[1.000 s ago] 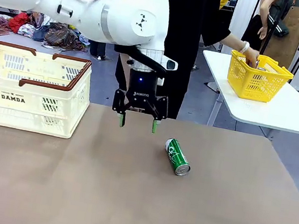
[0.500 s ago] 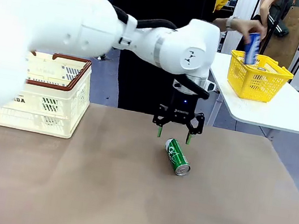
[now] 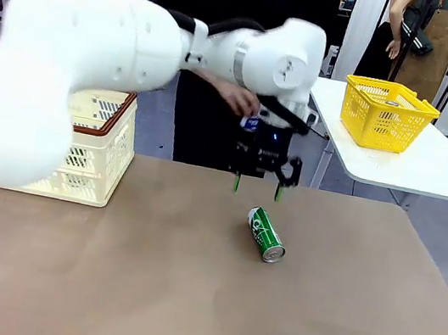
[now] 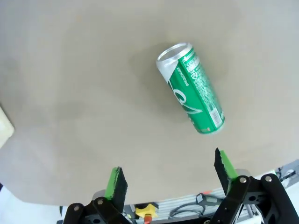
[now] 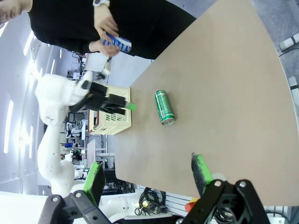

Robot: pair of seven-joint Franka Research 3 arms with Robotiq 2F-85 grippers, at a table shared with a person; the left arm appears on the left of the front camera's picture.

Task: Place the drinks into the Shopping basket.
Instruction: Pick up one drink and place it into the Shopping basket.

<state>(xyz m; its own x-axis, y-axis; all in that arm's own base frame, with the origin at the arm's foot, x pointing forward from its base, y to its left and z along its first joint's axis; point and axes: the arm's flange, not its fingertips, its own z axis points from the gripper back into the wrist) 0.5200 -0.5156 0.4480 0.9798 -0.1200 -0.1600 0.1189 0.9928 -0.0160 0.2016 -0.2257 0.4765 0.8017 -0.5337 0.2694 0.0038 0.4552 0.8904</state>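
Well, the green can (image 3: 266,234) lies on its side on the brown worktop (image 3: 185,299), a little right of centre in the front view, with its silver top turned toward the lower right. Nothing touches it. Just above it in that picture hangs the left claw (image 3: 256,187), fingers pointing down and spread wide — released, gripping nothing, near the can but clear of it. Through that arm's wrist camera the can sits slanted in the upper right of the frame. The green pads (image 4: 115,179) stand far apart at the bottom edge with only bare worktop between them.

The Shopping basket (image 3: 93,154) stands on the worktop at the left of the front view. It is cream with a brown rim, half hidden behind the bulky white arm, and well apart from the can. Behind the left claw the person's hand (image 3: 237,98) holds a blue-and-white can (image 5: 117,43) up in the air — the right wrist view shows it in its upper left, against a dark top. The right claw (image 5: 148,175) at the bottom of that view is spread open too and holds nothing. In the upper right of the front view a yellow basket (image 3: 387,117) sits on a white table (image 3: 430,172).
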